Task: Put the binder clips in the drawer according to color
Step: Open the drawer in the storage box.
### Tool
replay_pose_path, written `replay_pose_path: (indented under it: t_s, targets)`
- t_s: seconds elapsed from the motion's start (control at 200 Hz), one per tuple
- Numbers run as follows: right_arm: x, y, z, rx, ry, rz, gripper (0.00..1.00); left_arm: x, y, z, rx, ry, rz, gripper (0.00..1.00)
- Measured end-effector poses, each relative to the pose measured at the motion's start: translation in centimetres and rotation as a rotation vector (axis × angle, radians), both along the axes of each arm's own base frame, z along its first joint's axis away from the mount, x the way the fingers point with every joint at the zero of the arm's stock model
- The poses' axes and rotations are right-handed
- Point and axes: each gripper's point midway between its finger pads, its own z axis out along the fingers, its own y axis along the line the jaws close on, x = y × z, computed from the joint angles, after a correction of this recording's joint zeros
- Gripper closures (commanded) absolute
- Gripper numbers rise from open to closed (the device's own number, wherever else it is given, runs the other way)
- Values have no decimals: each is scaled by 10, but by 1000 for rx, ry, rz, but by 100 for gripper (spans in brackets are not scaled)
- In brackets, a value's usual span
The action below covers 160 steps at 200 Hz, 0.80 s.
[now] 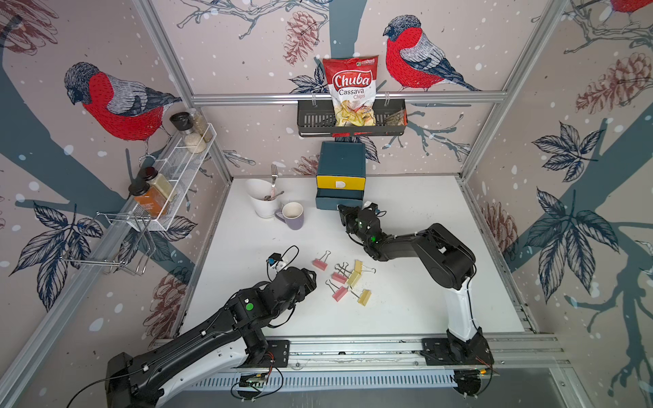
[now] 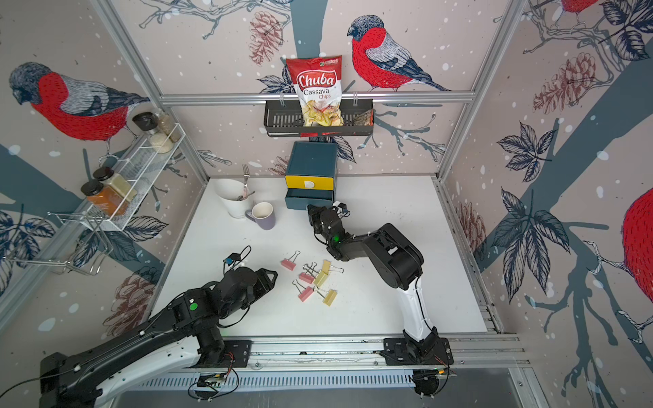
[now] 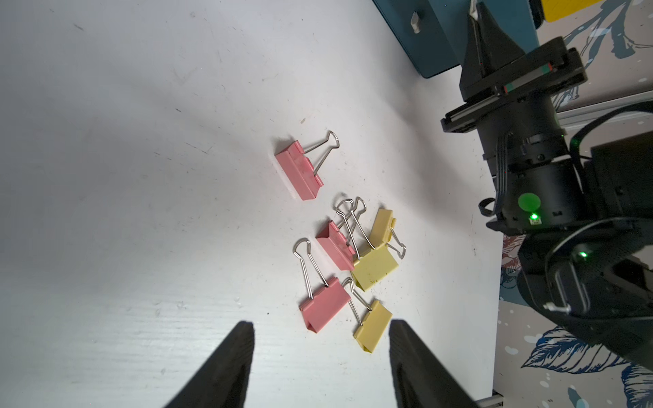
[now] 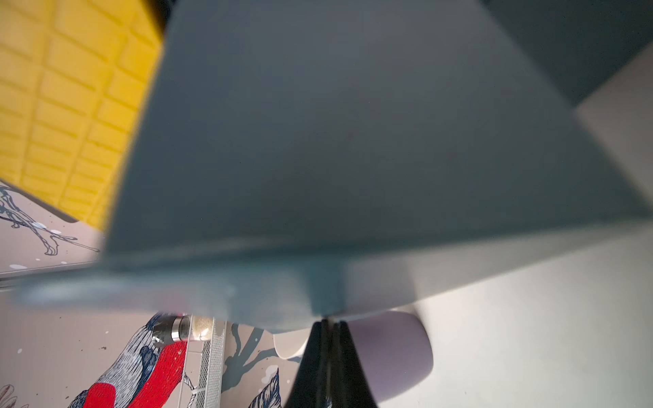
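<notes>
Your drawer [image 1: 341, 159] stands at the middle of the bench's [image 1: 424, 247] back edge, its yellow top front flush and the teal drawer [image 1: 338, 204] beneath it pulled partway out. Your right fingers [image 4: 311, 367] are pressed tight together right at that teal front; you cannot tell whether they pinch its pull. The binder clips [image 1: 353, 279] you can see, three pink and three yellow, lie loose near the bench's middle, somewhat toward the front edge, with one pink clip [image 3: 298, 169] apart from the bunch. Your left fingers [image 3: 226, 364] stand wide with nothing held, low over the bench just beside the clips, on the side of the left edge.
</notes>
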Motion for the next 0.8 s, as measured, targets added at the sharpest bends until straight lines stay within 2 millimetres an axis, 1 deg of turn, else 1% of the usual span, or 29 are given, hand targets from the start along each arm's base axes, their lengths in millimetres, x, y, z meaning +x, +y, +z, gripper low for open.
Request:
replay_pose_path:
  t_s: [0.105, 0.225, 0.42, 0.66, 0.8]
  targets:
    - [-21, 0, -1, -5, 11, -2, 100, 1, -1, 2, -5, -5, 1, 35]
    - [-34, -1, 3, 9, 14, -9, 100, 4, -2, 4, -4, -12, 4, 34]
    - [-41, -5, 2, 21, 29, -31, 100, 12, -1, 1, 28, -8, 12, 34]
    - [-39, -4, 3, 39, 40, -41, 100, 22, -2, -6, 61, 2, -1, 34]
    - [-38, -1, 3, 40, 42, -39, 76, 22, -4, -12, 86, 12, -33, 33]
